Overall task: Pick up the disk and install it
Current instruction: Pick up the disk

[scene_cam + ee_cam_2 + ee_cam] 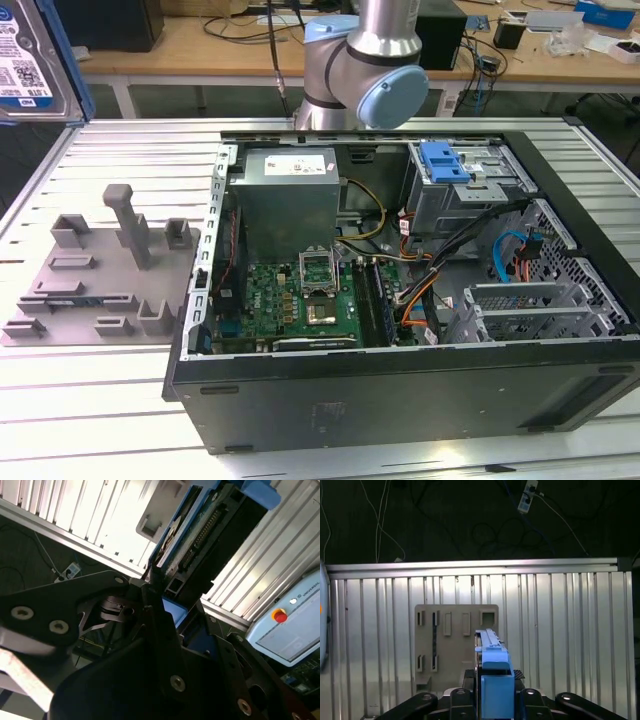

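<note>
The end effector [492, 682] is clamped on the disk [491, 645], its fingers closed against the blue frame on either side. The disk stands on edge in the air, well above the grey plate [452, 630] that lies near the end of the ribbed surface [560, 640] on the exterior view's left. The step in hand looks like the carry with the disk in grip. To do it well, the hold should stay square on the frame, the disk should stay upright, and the path should pass high over the plate's tall post [125, 220] and the near wall of the open computer case [400, 400]. In the exterior view the disk is cut off at the picture's corner. The finger contact is dim in the second wrist view. Whether the bay in the drive cage [470, 200] under the blue bracket [445, 160] is free is hard to make out
</note>
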`<state>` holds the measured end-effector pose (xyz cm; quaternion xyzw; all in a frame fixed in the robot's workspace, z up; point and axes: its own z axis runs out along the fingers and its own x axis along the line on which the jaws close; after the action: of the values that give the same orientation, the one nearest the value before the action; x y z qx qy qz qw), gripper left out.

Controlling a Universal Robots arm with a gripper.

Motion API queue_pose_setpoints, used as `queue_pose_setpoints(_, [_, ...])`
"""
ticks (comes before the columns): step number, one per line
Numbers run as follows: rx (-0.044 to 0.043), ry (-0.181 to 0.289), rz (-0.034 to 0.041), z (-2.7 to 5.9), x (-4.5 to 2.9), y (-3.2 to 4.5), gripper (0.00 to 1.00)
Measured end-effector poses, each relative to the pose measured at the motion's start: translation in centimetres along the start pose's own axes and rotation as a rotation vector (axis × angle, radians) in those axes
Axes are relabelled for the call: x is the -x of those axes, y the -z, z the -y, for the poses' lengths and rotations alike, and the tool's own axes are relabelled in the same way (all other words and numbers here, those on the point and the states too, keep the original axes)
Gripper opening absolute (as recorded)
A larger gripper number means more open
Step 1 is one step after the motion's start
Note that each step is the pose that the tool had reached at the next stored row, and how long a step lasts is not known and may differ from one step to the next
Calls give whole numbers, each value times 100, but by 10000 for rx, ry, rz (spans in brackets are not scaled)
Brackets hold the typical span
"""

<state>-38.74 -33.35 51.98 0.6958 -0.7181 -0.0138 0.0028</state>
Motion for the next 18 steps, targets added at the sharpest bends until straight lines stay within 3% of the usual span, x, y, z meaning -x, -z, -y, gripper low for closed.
queue_pose_setpoints(5, [24, 5, -1, 231, -159, 8, 37])
queue_pose_setpoints(18, [60, 13, -3, 695, -488, 24, 37])
